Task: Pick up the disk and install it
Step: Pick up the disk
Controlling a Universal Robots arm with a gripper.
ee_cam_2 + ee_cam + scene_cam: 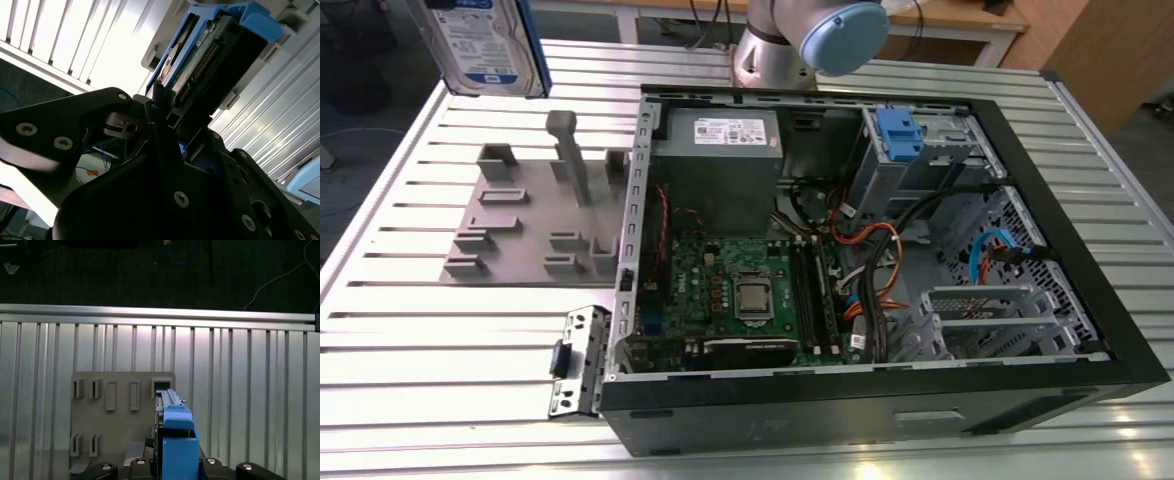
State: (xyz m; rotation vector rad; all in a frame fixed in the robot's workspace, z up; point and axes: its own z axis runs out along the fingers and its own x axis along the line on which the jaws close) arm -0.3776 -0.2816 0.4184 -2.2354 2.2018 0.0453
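The disk point(483, 42) hangs upright in the air at the exterior view's far left, above the grey slotted holder point(534, 215). Its white and blue label faces the camera. In the second wrist view my gripper point(167, 120) is shut on the disk point(210, 55), with the black fingers point(155, 107) clamped on its blue bracket at the connector end. The first wrist view looks down past the blue bracket of the disk point(175, 437) onto the holder point(115, 410) well below it.
An open computer case point(1067, 250) lies on the slatted aluminium table point(400, 330), with a motherboard, cables and a grey power supply box point(716, 150). A drive bay with a blue latch point(897, 130) sits at the case's far side. The arm's base point(787, 40) stands behind the case.
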